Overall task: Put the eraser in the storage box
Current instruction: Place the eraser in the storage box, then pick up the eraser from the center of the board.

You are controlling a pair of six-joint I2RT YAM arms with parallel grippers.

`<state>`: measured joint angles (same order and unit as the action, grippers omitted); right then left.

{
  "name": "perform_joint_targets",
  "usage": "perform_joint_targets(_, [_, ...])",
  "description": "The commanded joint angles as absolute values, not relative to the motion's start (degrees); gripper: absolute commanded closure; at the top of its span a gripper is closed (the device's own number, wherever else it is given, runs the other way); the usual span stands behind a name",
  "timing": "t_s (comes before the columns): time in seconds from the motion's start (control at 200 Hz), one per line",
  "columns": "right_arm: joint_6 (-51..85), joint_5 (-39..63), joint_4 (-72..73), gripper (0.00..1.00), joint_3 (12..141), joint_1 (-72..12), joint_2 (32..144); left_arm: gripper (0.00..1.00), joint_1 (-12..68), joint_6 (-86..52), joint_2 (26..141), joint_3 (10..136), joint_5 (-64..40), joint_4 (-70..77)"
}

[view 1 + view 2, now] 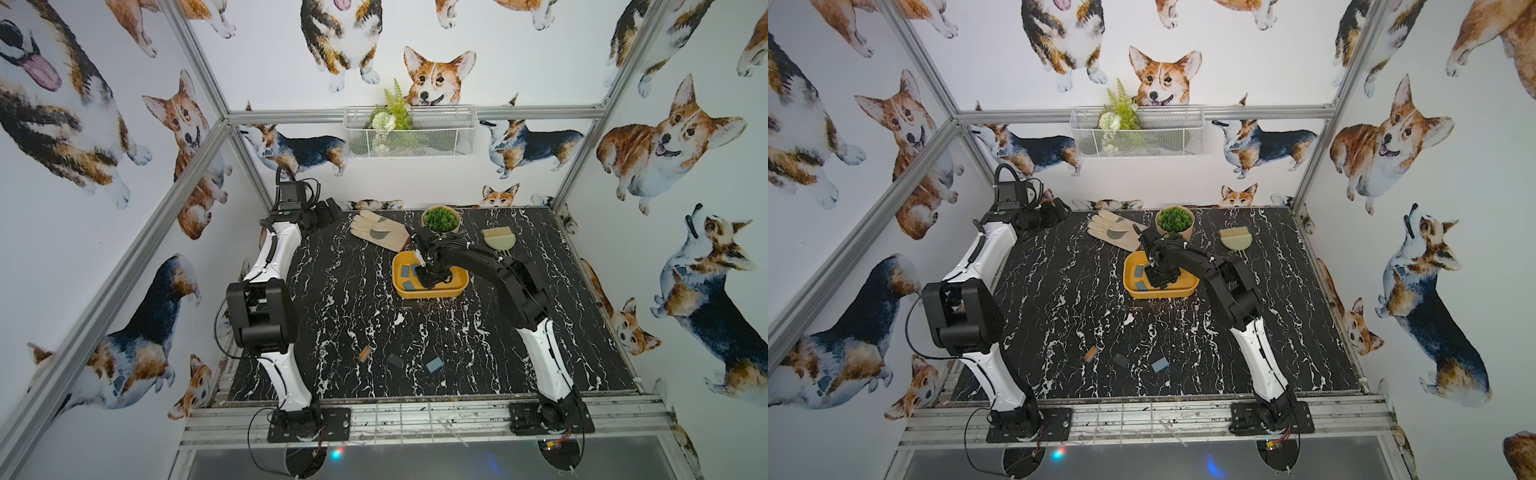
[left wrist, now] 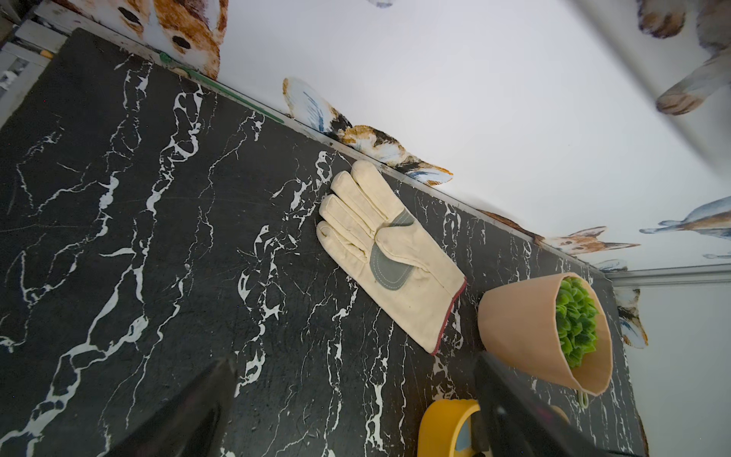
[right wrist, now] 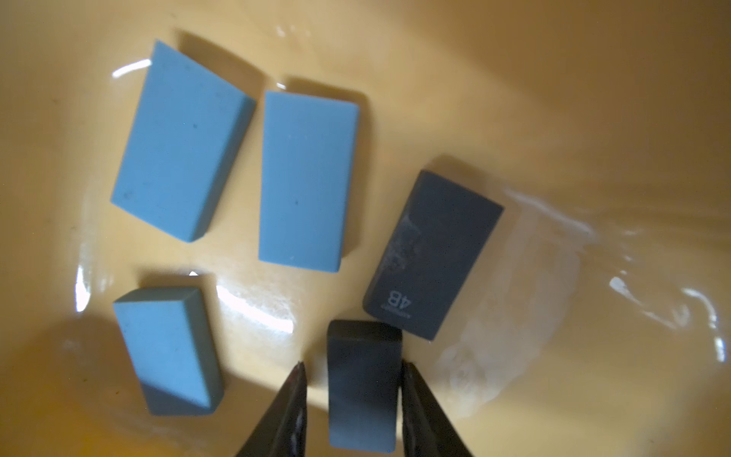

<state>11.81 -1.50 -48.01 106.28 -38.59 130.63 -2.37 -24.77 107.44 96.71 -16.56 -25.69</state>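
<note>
The mustard-yellow storage box (image 1: 457,287) (image 1: 1188,286) sits mid-table, right of centre. My right gripper (image 1: 428,277) (image 3: 354,366) reaches down into it. The jaws stand open around a dark eraser (image 3: 362,380) that lies on the box floor (image 3: 553,99), with a clear gap at one finger. Also inside lie three blue erasers (image 3: 180,142) (image 3: 306,182) (image 3: 166,348) and a dark eraser marked 4B (image 3: 431,257). Three more erasers lie near the table's front: an orange-grey eraser (image 1: 365,354), a dark eraser (image 1: 394,360) and a blue eraser (image 1: 434,365). My left gripper (image 1: 328,210) (image 2: 354,376) is open and empty at the back left.
A cream work glove (image 1: 378,235) lies at the back, next to a potted green plant (image 1: 440,220) just behind the box. A small hand brush (image 1: 498,241) lies to the right of the pot. A white wire basket (image 1: 411,131) hangs on the back wall.
</note>
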Motion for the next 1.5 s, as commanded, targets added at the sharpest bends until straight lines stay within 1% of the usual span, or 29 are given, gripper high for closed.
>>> perform_joint_targets(0.0, [11.60,-1.82,-48.31,0.51,106.62,-38.58,128.52,0.04,-2.57,-23.99,107.34,96.68,-16.52,-25.84])
perform_joint_targets(0.09, [11.50,-2.01,-47.69,0.45,106.14,-38.67,126.17,0.04,-2.56,-24.03,106.98,96.51,-16.63,-25.73])
perform_joint_targets(0.16, [11.27,-2.28,-46.98,0.38,105.44,-39.02,123.59,0.04,-2.57,-24.08,106.54,96.26,-16.61,-25.66])
perform_joint_targets(0.195, [11.09,-2.65,-46.23,0.38,104.94,-39.19,122.20,0.04,-2.58,-24.08,106.36,96.17,-16.69,-25.53])
perform_joint_targets(0.21, [11.10,-2.84,-45.87,0.34,104.72,-39.27,121.55,0.04,-2.67,-24.15,106.26,96.11,-16.70,-25.52])
perform_joint_targets(0.24, [11.09,-3.13,-45.23,0.31,104.31,-39.50,120.34,0.04,-2.63,-24.30,106.01,95.99,-16.90,-25.42])
perform_joint_targets(0.39, [9.78,-3.25,-44.01,0.27,102.66,-40.70,114.50,0.04,-2.62,-25.35,104.62,95.23,-17.93,-24.33])
perform_joint_targets(0.455, [8.08,-3.20,-44.21,0.27,100.97,-42.10,111.91,0.04,-2.55,-25.49,103.62,94.72,-17.93,-24.05])
perform_joint_targets(0.576, [6.51,-2.00,-42.43,0.26,94.16,-46.49,106.01,0.04,-2.63,-25.27,101.30,93.42,-17.76,-23.95])
perform_joint_targets(0.676, [6.93,0.51,-41.84,0.26,88.76,-51.20,102.12,0.04,-2.60,-25.22,98.51,90.91,-17.15,-23.57])
perform_joint_targets(0.816, [7.43,0.70,-40.00,0.26,81.41,-58.24,99.26,0.04,-2.61,-25.65,94.09,85.91,-16.55,-22.67])
perform_joint_targets(0.936, [7.09,2.10,-38.13,0.27,77.53,-62.32,99.09,0.04,-2.59,-26.60,89.27,80.92,-16.09,-21.09])
perform_joint_targets(1.081, [7.06,3.64,-35.15,0.27,74.47,-65.21,99.56,0.03,-2.62,-26.87,84.44,75.96,-15.13,-20.28])
perform_joint_targets(1.261, [6.05,4.17,-36.59,0.29,76.20,-67.64,104.11,0.03,-2.64,-26.58,80.39,71.81,-14.13,-20.88])
perform_joint_targets(1.376, [5.30,3.96,-37.92,0.32,78.34,-69.03,107.15,0.03,-2.72,-26.18,78.37,69.50,-13.67,-21.14])
perform_joint_targets(1.431, [4.93,4.74,-38.49,0.35,79.14,-69.51,108.37,0.03,-2.89,-25.85,77.47,68.49,-13.80,-21.19])
perform_joint_targets(1.496, [4.92,4.57,-38.66,0.35,79.46,-70.04,109.19,0.03,-3.13,-25.58,76.51,67.37,-13.74,-21.47])
